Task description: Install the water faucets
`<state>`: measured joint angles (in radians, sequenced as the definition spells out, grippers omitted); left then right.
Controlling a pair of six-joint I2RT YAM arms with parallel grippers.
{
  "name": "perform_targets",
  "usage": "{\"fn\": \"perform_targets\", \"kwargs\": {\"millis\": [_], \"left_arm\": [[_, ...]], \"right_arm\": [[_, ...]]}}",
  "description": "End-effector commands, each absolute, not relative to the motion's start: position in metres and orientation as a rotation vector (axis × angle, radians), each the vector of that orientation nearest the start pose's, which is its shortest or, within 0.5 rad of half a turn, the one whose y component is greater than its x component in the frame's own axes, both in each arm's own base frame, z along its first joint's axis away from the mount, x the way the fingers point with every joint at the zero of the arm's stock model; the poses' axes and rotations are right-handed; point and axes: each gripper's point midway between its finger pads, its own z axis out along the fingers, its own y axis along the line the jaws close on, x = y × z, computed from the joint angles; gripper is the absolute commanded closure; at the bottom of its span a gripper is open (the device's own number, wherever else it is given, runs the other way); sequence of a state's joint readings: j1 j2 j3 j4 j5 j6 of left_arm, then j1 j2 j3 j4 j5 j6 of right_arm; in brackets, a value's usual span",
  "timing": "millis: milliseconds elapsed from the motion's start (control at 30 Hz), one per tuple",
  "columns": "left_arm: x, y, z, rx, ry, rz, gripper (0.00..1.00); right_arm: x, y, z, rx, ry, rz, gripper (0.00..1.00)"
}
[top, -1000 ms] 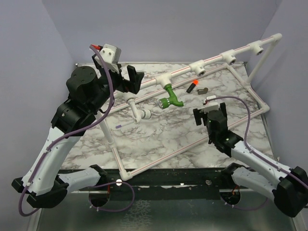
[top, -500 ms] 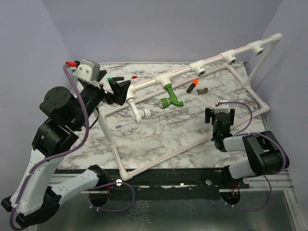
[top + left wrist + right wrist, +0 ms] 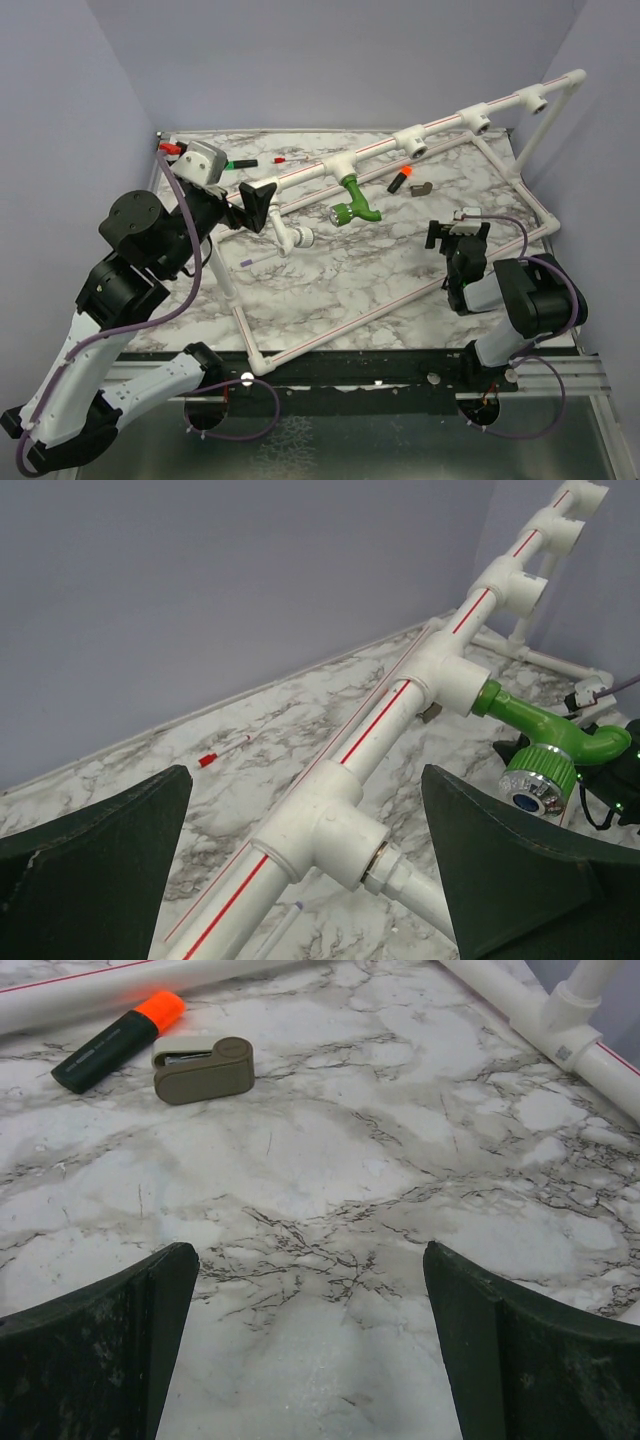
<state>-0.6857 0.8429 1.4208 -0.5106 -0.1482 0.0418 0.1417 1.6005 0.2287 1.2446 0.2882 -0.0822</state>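
One green water faucet (image 3: 352, 200) hangs on the white pipe rail (image 3: 380, 151), which carries five tee sockets (image 3: 412, 141). Just beside the rail, the tabletop (image 3: 340, 280) holds one orange-capped marker (image 3: 400, 181) and one tan clip (image 3: 423, 188).

Left tool (image 3: 264, 203), right tool (image 3: 456, 237): jaws wide.

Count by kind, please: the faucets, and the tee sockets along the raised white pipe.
Bright green and white plastic faucets, each fitted in one socket: 2
White plastic tee sockets on the raised white pipe: 5
Total: 7
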Motion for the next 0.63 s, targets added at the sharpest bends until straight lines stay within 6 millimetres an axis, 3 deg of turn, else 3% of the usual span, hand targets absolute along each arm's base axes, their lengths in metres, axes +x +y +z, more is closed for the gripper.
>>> {"fn": "perform_targets", "kwargs": {"millis": [0, 200, 400, 500, 600], "left_arm": [[0.216, -0.133, 0.491, 0.357, 1.391, -0.401, 0.02], [0.198, -0.105, 0.515, 0.207, 1.321, -0.434, 0.01], [0.171, -0.094, 0.547, 0.168, 1.209, -0.537, 0.01], [0.165, -0.094, 0.547, 0.181, 1.194, -0.556, 0.01], [0.165, -0.096, 0.542, 0.184, 1.186, -0.569, 0.01]], "right_arm": [[0.381, 0.003, 0.088, 0.037, 1.650, -0.161, 0.00], [0.379, 0.000, 0.087, 0.051, 1.655, -0.168, 0.00], [0.384, 0.002, 0.084, 0.048, 1.679, -0.159, 0.00], [0.391, 0.001, 0.078, 0.028, 1.718, -0.103, 0.00], [0.384, 0.000, 0.083, 0.011, 1.687, -0.114, 0.00]]}}
